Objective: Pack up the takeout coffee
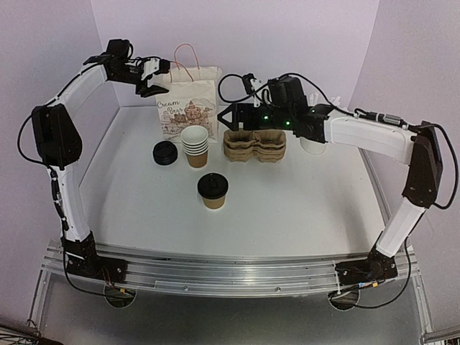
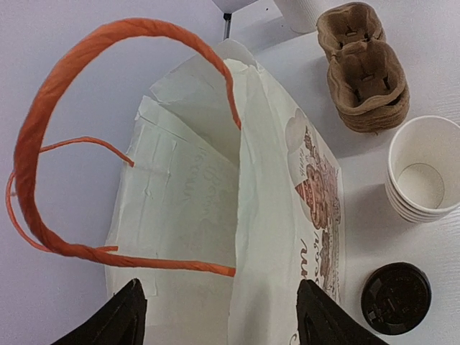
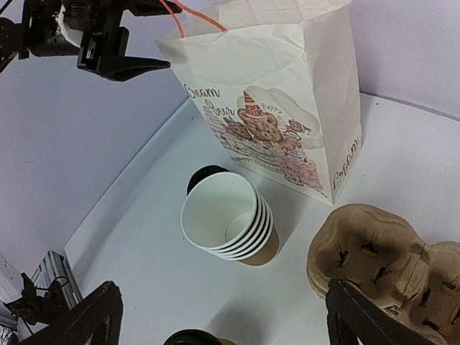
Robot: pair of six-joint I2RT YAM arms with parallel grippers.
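Takeout coffee (image 1: 213, 190) stands upright (long axis vertical, lid on) mid-table (image 1: 302, 208), on the bases' side of the cup stack (image 1: 195, 145), well apart from both grippers. Right gripper (image 1: 228, 115), jaws wide and empty, hovers by the carriers (image 1: 255, 146). It's nearer the coffee than the left gripper (image 1: 152, 79), also spread wide, empty, at the bag (image 1: 188, 100) mouth.

Takeout coffee (image 1: 213, 192): paper cup (image 1: 213, 202), plastic lid (image 1: 213, 184) (matt paper bag (image 1: 188, 100)).
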